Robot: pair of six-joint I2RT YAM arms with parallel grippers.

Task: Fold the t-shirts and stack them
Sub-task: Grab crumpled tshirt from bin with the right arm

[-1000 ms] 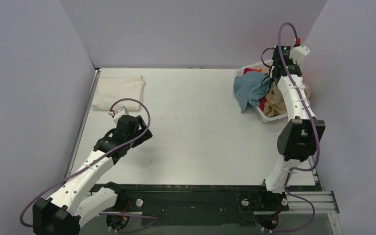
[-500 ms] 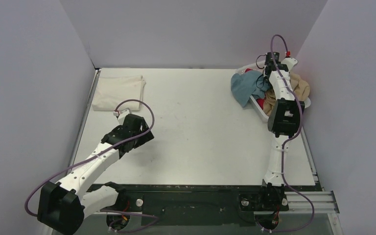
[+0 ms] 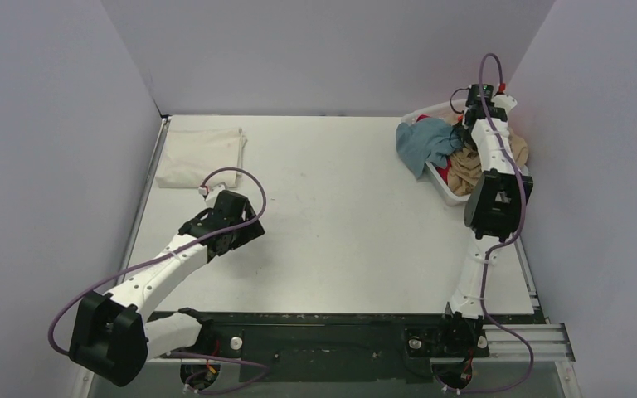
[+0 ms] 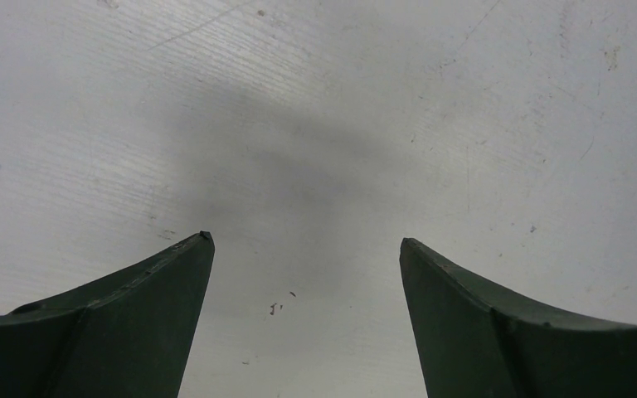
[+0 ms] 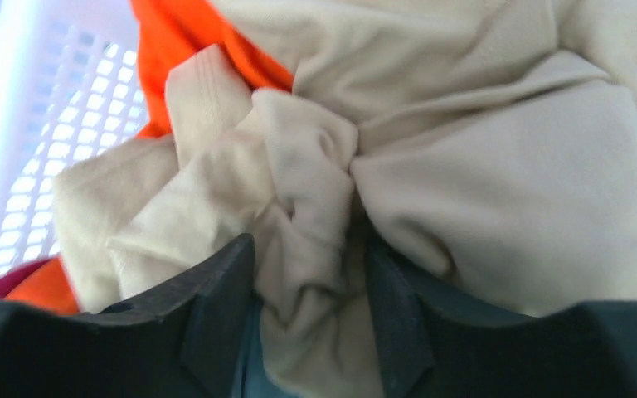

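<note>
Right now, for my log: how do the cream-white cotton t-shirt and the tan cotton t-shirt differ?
The cream-white cotton t-shirt lies folded; the tan cotton t-shirt is crumpled. The cream one rests on the table; the tan one sits in the white slatted plastic basket. Nothing touches the cream one; the right gripper is opening around a fold of the tan one. Both are plain.

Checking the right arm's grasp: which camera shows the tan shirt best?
Right wrist: the tan shirt fills the frame, a fold bunched between the fingers of the right gripper. Top external shows it only as a small heap in the basket, partly behind the right arm. Left wrist shows only table.
</note>
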